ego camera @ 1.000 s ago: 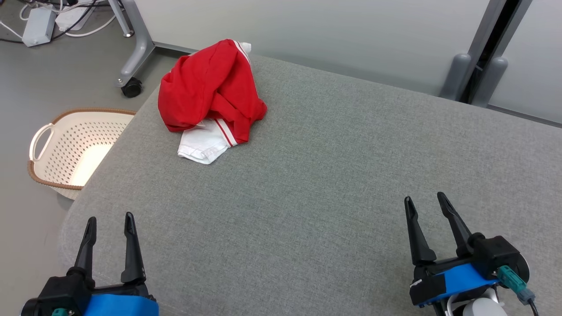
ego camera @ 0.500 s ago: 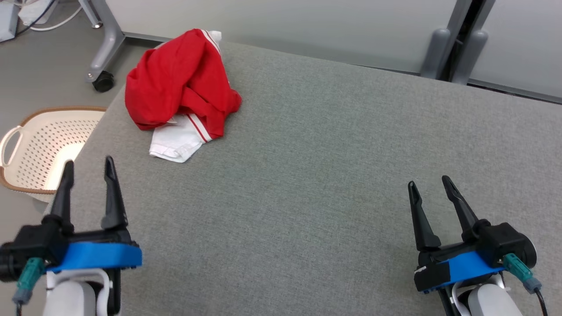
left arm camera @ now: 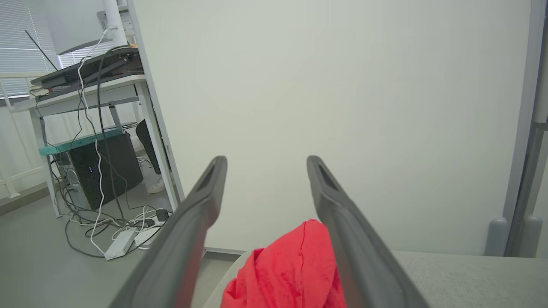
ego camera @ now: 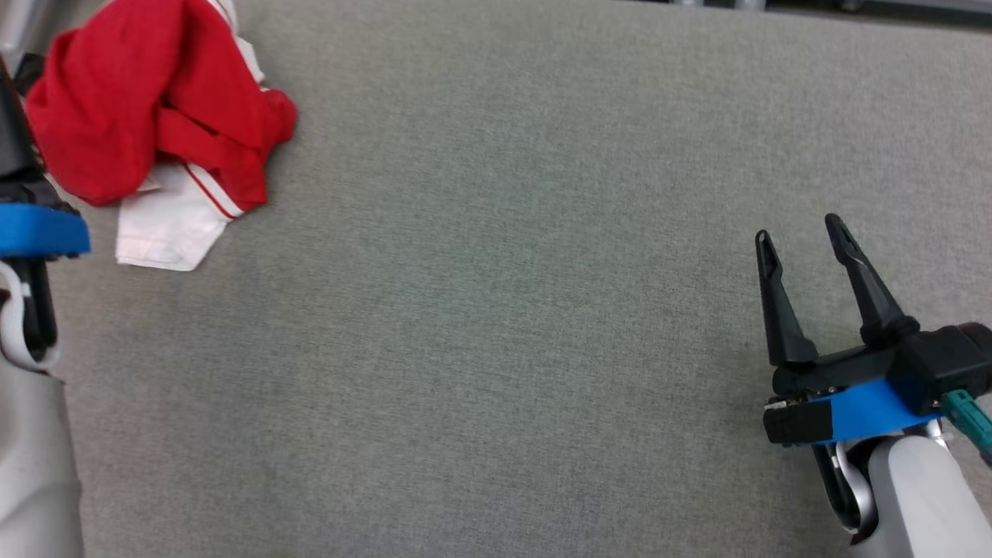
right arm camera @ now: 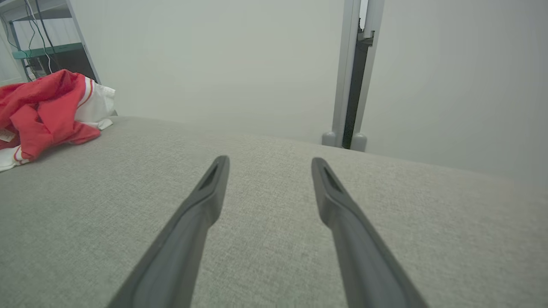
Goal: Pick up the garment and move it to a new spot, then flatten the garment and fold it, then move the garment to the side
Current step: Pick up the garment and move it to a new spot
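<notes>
Red-and-white garment point(ego camera: 155, 116) lies crumpled at the tabletop's point(ego camera: 504, 310) far left corner. Left tool point(left arm camera: 265, 160) stands wide and empty, near it; right tool point(ego camera: 798, 228) equally wide, well apart. Risk: pinching one loose layer lets the bundle slip off the edge.

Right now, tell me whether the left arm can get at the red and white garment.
Probably yes. The left gripper is open and the garment lies crumpled just ahead of it, low between its fingers in the left wrist view, with nothing between them.
</notes>
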Motion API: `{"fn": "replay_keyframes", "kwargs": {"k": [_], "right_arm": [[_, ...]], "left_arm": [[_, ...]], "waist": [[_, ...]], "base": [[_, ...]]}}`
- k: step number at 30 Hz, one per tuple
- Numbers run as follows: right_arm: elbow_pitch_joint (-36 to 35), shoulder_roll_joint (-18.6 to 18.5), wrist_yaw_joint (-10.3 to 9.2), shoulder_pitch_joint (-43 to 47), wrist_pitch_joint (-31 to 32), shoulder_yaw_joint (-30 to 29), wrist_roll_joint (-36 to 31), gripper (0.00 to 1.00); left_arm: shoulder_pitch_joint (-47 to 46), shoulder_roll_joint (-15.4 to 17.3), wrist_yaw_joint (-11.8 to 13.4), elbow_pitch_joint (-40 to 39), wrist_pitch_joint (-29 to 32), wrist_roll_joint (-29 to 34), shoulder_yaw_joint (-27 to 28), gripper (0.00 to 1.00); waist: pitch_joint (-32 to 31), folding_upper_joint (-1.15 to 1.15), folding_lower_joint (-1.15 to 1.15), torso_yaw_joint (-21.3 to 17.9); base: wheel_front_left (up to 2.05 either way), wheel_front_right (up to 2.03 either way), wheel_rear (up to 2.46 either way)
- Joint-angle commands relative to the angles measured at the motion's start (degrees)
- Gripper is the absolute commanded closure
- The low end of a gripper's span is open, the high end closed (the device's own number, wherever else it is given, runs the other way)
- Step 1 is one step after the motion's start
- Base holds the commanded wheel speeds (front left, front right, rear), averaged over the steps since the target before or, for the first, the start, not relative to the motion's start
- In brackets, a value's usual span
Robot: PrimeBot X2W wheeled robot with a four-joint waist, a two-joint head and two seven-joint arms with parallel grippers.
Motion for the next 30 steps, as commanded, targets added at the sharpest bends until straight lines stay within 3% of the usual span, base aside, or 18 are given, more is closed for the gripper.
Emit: {"fn": "replay_keyframes", "kwargs": {"k": [1, 12, 17, 28, 29, 30], "right_arm": [[-1.47, -0.35, -0.02, -0.88, 0.41, -0.12, -0.45, 0.00], [-7.69, -1.25, -0.02, -1.26, 2.82, -1.91, -1.38, 0.00], [-8.44, -1.50, -0.02, -0.68, 2.98, -2.57, -1.34, 0.00], [-8.86, -1.09, -0.02, -1.55, 3.66, -1.95, -1.70, 0.00], [-8.75, -1.08, -0.02, -1.57, 3.58, -1.88, -1.62, 0.00], [-8.64, -1.05, -0.02, -1.57, 3.49, -1.83, -1.54, 0.00]], "left_arm": [[-2.51, 1.28, -0.22, 2.05, 0.03, -0.06, 0.61, 0.00], [-12.95, 6.43, -2.22, 23.31, 1.63, -1.50, -1.04, 0.00], [-14.39, 6.40, -2.88, 32.36, 7.17, -3.50, -2.39, 0.00], [-16.43, 4.12, -3.40, 41.70, 21.18, -9.57, -7.38, 0.00], [-16.26, 4.09, -3.41, 41.82, 22.17, -10.24, -8.13, 0.15], [-16.13, 4.29, -3.43, 41.69, 22.84, -10.96, -8.87, 0.53]], "waist": [[4.51, 0.00, -0.01, -3.33], [10.49, 0.00, -0.01, -5.94], [11.07, 0.00, -0.01, -5.93], [10.95, 0.00, -0.01, -5.61], [10.84, 0.00, -0.01, -5.70], [10.74, 0.00, -0.01, -5.79]], "base": [[0.00, 0.00, 0.00], [0.00, 0.00, 0.00], [0.00, 0.00, 0.00], [0.00, 0.00, 0.00], [0.00, 0.00, 0.00], [0.00, 0.00, 0.00]]}}
